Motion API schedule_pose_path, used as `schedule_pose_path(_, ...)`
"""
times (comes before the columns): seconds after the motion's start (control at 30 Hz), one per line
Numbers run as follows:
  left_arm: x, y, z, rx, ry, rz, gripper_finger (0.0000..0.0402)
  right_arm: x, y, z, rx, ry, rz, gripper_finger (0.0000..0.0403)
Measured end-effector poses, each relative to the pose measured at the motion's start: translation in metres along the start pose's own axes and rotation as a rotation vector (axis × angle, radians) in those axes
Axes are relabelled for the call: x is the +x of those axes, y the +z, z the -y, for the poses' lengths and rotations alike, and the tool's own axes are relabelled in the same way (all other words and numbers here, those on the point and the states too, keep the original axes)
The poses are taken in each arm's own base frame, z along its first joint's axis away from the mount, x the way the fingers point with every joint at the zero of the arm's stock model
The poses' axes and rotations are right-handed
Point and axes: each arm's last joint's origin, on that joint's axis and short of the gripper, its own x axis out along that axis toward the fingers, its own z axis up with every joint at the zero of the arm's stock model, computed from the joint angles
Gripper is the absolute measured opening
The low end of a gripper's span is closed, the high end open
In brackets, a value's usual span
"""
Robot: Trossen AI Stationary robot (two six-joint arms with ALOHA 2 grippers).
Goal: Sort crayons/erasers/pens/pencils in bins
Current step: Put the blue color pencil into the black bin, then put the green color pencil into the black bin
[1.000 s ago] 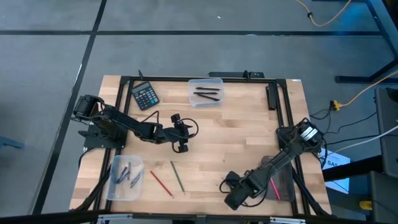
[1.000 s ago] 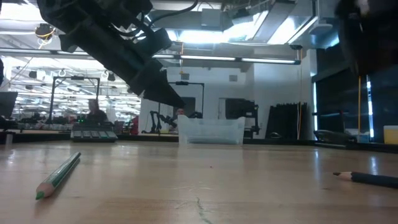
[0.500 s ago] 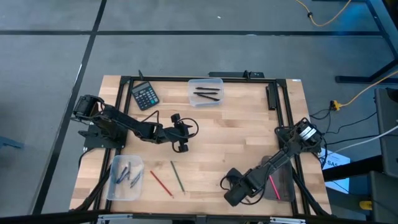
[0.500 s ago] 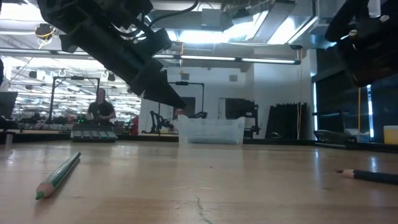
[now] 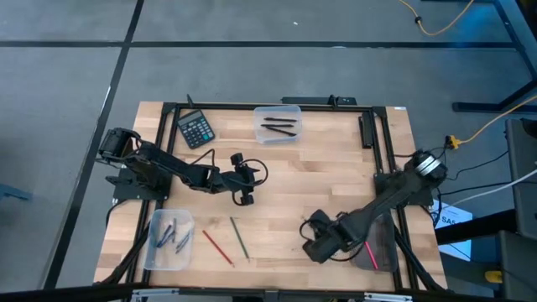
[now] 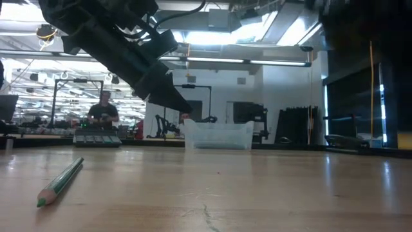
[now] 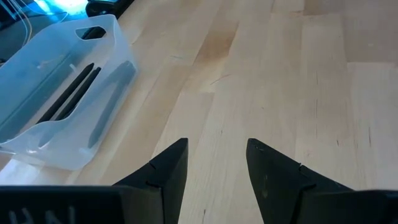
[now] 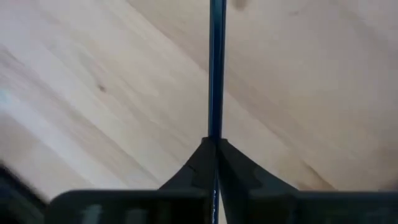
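Right claw (image 8: 215,149): pressed together on a dark pencil (image 8: 216,68), near desk (image 5: 336,168) front
Left claw (image 7: 216,163): spread, empty, mid-desk, facing clear bin (image 7: 59,102)

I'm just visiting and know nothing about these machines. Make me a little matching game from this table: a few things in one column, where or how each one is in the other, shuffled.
Things:
1. calculator
2. green pencil
3. right gripper
4. left gripper

Places or states:
A. lying loose on the wood beside a red pencil
B. open over bare tabletop, holding nothing
C. at the far edge, beside the clear bin with dark sticks
D. shut on a dark pencil

Pairs: 1-C, 2-A, 3-D, 4-B
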Motion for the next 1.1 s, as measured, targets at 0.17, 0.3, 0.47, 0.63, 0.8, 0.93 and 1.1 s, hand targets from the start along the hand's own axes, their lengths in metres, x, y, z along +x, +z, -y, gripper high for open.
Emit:
schedule_pose_path(0.17,0.0,0.0,0.0,0.001,0.0,-0.002,0.0157,-0.04,-0.004,0.026,-0.009,-0.066,-0.086,0.001)
schedule_pose_path(0.3,0.0,0.0,0.0,0.002,0.001,-0.004,0.0157,-0.063,-0.012,0.047,0.051,-0.174,-0.193,0.0008)
schedule_pose_path(0.47,0.0,0.0,0.0,0.003,0.0,-0.005,0.0157,-0.082,-0.031,0.066,0.109,-0.312,-0.342,0.001)
schedule_pose_path(0.63,0.0,-0.002,0.0,0.011,0.002,-0.02,0.0157,-0.084,-0.051,0.074,0.164,-0.377,-0.32,0.0011)
schedule_pose_path(0.8,0.0,-0.003,0.0,0.015,0.002,-0.027,0.0157,-0.082,-0.059,0.075,0.209,-0.372,-0.246,0.0011)
schedule_pose_path(0.93,0.0,-0.003,0.0,0.015,0.002,-0.026,0.0157,-0.085,-0.056,0.07,0.163,-0.285,-0.116,0.0011)
schedule_pose_path(1.1,0.0,-0.003,0.0,0.02,0.002,-0.025,0.0157,-0.082,-0.043,0.049,0.028,-0.034,0.145,0.0023)
